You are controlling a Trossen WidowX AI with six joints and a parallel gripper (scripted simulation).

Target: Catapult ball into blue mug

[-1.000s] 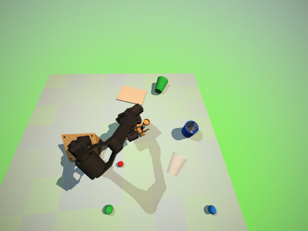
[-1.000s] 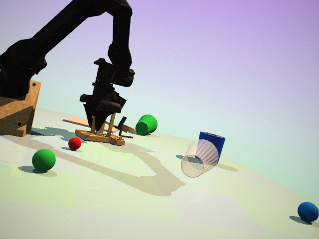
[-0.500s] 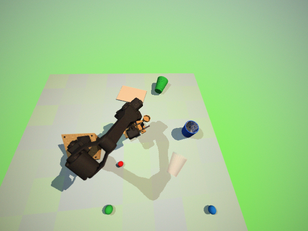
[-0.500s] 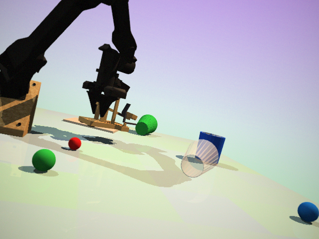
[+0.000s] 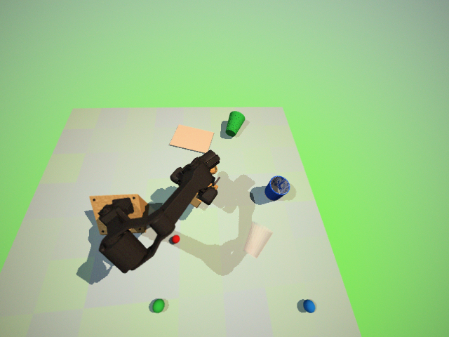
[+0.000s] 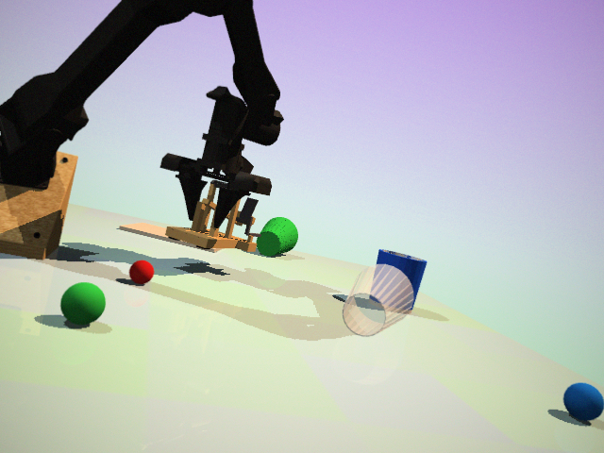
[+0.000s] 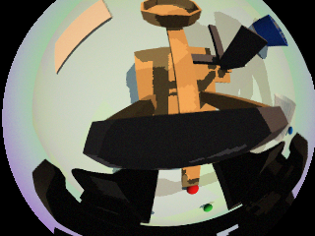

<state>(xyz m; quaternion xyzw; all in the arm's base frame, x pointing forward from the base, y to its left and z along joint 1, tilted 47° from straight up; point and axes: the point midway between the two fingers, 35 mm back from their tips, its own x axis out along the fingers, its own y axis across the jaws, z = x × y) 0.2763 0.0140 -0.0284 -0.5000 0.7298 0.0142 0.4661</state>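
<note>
My gripper [image 6: 204, 223] [image 7: 183, 145] points down, shut on the wooden catapult [image 5: 196, 202] [image 6: 188, 237] [image 7: 184, 74] between its uprights and dark crossbar. The catapult appears a little above the table, its shadow apart from it. Its cup [image 5: 214, 169] [image 7: 171, 11] looks empty and is at the end away from the arm's base. The red ball [image 5: 175, 239] [image 6: 141, 272] [image 7: 192, 189] lies on the table near the arm's base. The blue mug [image 5: 274, 194] [image 6: 415, 273] [image 7: 273, 31] stands upright, right of the catapult in the top view. The arm hides the fingertips there.
A green cup [image 5: 236, 121] [image 6: 285, 234] and a clear ribbed cup [image 5: 257, 239] [image 6: 385, 293] lie on their sides. A flat pale board [image 5: 191, 138] [image 7: 81, 34] is behind the catapult. A green ball [image 5: 158, 305] [image 6: 82, 303] and a blue ball [image 5: 309, 306] [image 6: 582, 401] lie in front.
</note>
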